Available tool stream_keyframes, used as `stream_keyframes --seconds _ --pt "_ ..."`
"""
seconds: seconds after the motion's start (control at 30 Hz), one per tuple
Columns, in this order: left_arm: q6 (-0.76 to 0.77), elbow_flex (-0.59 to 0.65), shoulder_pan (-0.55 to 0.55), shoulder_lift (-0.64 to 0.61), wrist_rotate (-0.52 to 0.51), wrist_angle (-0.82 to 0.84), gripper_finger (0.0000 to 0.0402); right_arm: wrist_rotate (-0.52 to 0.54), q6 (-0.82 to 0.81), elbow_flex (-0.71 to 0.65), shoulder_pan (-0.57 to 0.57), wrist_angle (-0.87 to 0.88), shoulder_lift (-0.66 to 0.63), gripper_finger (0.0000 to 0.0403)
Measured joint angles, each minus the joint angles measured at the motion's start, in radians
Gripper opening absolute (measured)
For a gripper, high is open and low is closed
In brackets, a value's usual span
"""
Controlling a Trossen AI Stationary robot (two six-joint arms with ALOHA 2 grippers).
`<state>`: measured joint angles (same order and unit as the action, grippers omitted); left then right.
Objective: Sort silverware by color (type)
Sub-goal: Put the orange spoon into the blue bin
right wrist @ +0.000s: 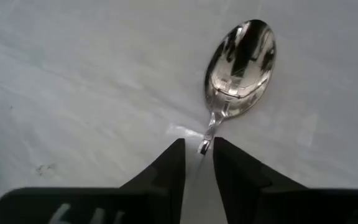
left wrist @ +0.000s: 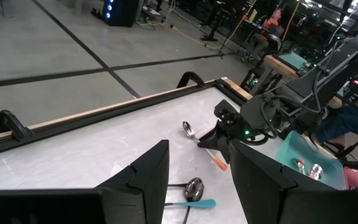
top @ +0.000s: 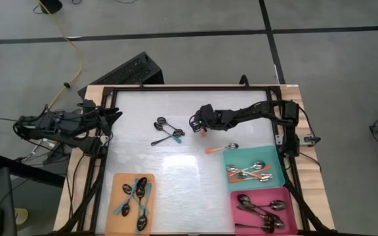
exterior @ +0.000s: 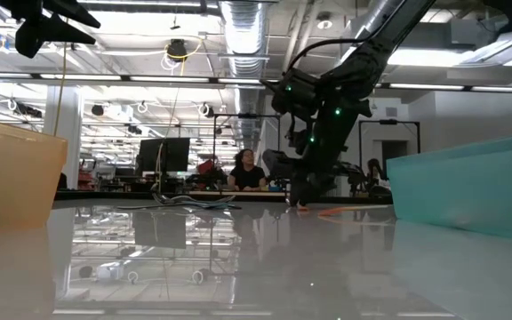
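The spoon [right wrist: 238,62] lies flat on the table [top: 176,170] mid-back, bowl pointing straight away from the right end effector [right wrist: 197,152], whose fingers are nearly shut around its neck, long axis running between them; left end effector [left wrist: 194,177] idles open, well apart.

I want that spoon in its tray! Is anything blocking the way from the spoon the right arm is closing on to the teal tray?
Nothing visible blocks it. The right gripper is closing around an orange-handled spoon; another orange spoon lies near the teal tray, but can be lifted over.

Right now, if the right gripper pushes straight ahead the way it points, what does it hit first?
The right gripper would meet the table top: the spoon's neck already sits between the fingertips, the bowl just beyond them on the table.
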<state>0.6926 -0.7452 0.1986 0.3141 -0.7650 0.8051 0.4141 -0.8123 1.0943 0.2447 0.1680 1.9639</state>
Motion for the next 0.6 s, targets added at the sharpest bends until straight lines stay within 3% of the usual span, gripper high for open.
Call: stream_keyframes --seconds 0.27,0.6 --pt "0.0 0.0 0.0 0.0 0.0 0.0 0.0151 -0.01 -0.002 0.0 0.0 0.011 -0.005 0.0015" --pt "0.0 0.0 0.0 0.0 0.0 0.0 0.0151 -0.031 0.008 -0.002 0.001 0.004 -0.017 0.0006"
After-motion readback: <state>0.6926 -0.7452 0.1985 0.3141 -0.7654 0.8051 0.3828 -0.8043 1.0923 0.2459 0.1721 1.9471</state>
